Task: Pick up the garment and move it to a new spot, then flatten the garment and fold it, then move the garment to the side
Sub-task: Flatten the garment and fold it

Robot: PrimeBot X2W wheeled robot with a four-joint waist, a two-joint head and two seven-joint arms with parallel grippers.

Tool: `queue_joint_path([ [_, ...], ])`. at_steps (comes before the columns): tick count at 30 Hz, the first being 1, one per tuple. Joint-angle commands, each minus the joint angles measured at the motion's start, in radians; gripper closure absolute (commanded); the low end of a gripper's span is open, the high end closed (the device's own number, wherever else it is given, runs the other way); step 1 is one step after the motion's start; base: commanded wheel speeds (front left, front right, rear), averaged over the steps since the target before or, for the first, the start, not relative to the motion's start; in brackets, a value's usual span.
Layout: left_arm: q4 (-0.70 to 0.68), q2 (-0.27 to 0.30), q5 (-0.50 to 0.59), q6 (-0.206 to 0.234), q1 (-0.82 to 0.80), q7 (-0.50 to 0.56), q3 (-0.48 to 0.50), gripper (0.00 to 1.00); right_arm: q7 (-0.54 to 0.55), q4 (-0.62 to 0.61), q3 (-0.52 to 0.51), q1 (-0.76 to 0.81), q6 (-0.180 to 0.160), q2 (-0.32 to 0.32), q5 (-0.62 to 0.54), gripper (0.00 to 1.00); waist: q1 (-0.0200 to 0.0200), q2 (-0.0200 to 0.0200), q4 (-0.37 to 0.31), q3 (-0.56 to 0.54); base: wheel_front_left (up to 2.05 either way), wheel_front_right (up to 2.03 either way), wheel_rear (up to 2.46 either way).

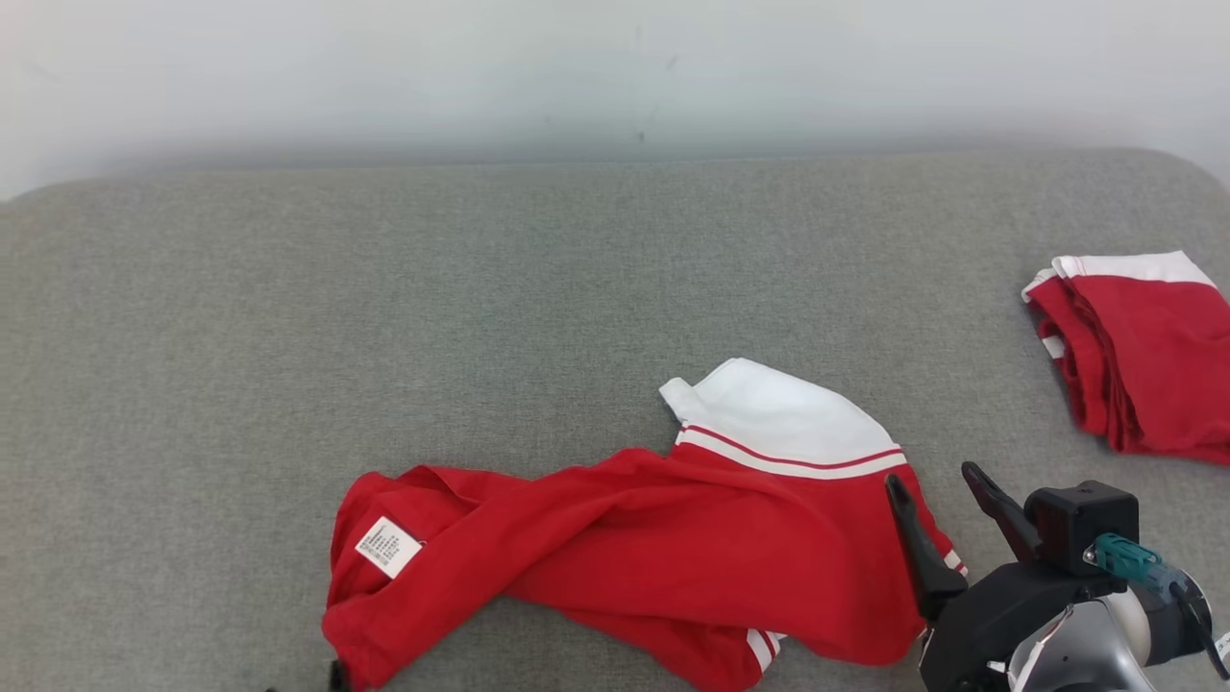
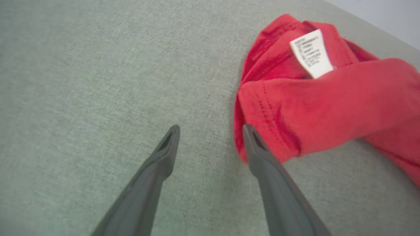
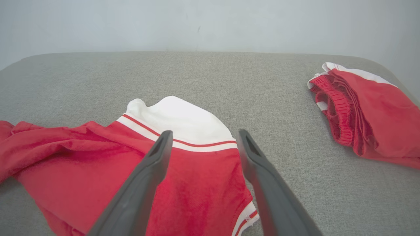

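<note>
Red garment lies crumpled at cushion front edge, left gripper and right gripper both spread, empty; best pinch opposite hems low, pull apart evenly to flatten.

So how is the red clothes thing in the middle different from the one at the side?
The middle garment lies crumpled and twisted; the side garment is folded neatly. The middle garment stretches long; the side garment makes a compact pile. Both are red with white trim.
</note>
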Motion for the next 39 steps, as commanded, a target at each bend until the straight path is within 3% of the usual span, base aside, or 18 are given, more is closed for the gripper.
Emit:
queue_joint_path([
  [1, 0.012, 0.008, -0.014, 0.000, 0.014, -0.004, 0.012, 0.00, 0.007, 0.002, -0.006, 0.008, -0.003, 0.001, -0.007, 0.00, 0.0002, 0.0000, 0.010, -0.009, 0.00, 0.00, 0.00],
  [8, 0.028, 0.048, 0.001, -0.039, -0.026, -0.111, 0.042, 0.00, 0.076, 0.054, -0.064, -0.054, -0.003, 0.001, -0.036, 0.00, 0.0002, 0.0000, 0.034, -0.014, 0.00, 0.00, 0.00],
  [16, -0.075, 0.043, 0.065, -0.112, -0.099, -0.211, -0.006, 0.00, 0.177, 0.263, -0.133, -0.283, -0.003, -0.014, -0.066, 0.00, 0.0002, 0.0000, 0.065, 0.011, 0.00, 0.00, 0.00],
  [23, -0.091, 0.019, 0.083, -0.111, -0.124, -0.213, -0.041, 0.00, 0.215, 0.556, -0.181, -0.441, -0.003, -0.021, -0.072, 0.00, 0.0002, 0.0000, 0.099, 0.050, 0.00, 0.00, 0.00],
  [28, -0.085, 0.009, 0.075, -0.107, -0.131, -0.205, -0.050, 0.00, 0.207, 0.683, -0.173, -0.474, -0.003, -0.017, -0.040, 0.00, 0.0002, 0.0000, 0.114, 0.064, 0.00, 0.00, 0.00],
  [29, -0.085, 0.008, 0.073, -0.105, -0.134, -0.204, -0.050, 0.00, 0.208, 0.704, -0.165, -0.476, -0.003, -0.017, -0.036, 0.05, 0.0002, 0.0000, 0.115, 0.065, 0.00, 0.00, 0.00],
  [30, -0.084, 0.008, 0.072, -0.104, -0.135, -0.204, -0.049, 0.00, 0.209, 0.716, -0.155, -0.475, -0.003, -0.016, -0.032, 0.69, 0.0002, 0.0000, 0.114, 0.065, 0.00, 0.00, 0.00],
  [31, -0.083, 0.009, 0.070, -0.103, -0.135, -0.203, -0.049, 0.00, 0.203, 0.720, -0.142, -0.474, -0.002, -0.017, -0.028, 1.00, 0.0002, 0.0000, 0.114, 0.065, 0.00, 0.00, 0.00],
  [35, -0.089, 0.010, 0.067, -0.099, -0.129, -0.202, -0.048, 0.00, 0.126, 0.683, -0.143, -0.482, -0.003, -0.062, -0.052, 1.00, 0.0002, 0.0000, 0.103, 0.055, 0.00, 0.00, 0.00],
  [39, -0.090, 0.010, 0.061, -0.099, -0.128, -0.197, -0.049, 0.00, 0.060, 0.625, -0.166, -0.465, -0.003, -0.058, -0.083, 1.00, 0.0002, 0.0000, 0.091, 0.042, 0.00, 0.00, 0.00],
])
